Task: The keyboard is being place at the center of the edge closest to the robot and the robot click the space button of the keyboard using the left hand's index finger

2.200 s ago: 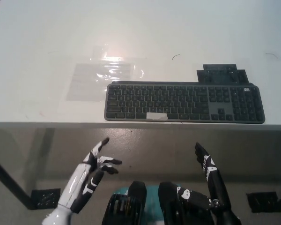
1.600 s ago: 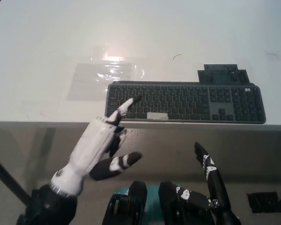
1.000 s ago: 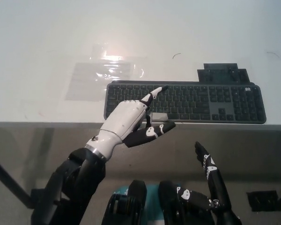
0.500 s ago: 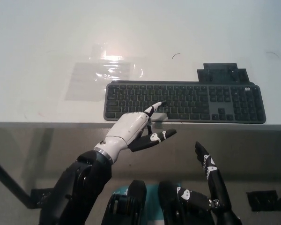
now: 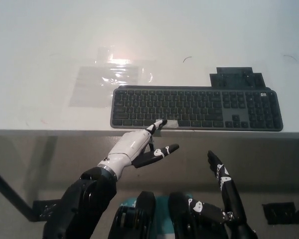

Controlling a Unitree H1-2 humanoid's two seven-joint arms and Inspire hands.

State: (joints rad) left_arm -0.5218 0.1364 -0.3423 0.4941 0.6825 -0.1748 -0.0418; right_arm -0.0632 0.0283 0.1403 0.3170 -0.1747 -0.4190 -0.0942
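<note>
A dark grey keyboard (image 5: 197, 108) lies along the near edge of the white table (image 5: 50, 59), its space bar marked with a pale strip (image 5: 168, 123). My white left hand (image 5: 132, 147) reaches in from in front of the table edge, one finger stretched out with its tip on the left end of the pale space bar, the other fingers spread in front of the edge. My black right hand (image 5: 224, 186) rests low at the bottom right, in front of the table, fingers apart and holding nothing.
A dark flat block (image 5: 236, 78) sits just behind the keyboard's right half. A patch of clear tape (image 5: 112, 77) glints on the table left of the keyboard. Table legs and floor show below the near edge.
My left hand came in from in front of the table, swept over the keyboard's keys, then drew back toward the near edge and lowered its fingertip onto the space bar. The right hand stayed still.
</note>
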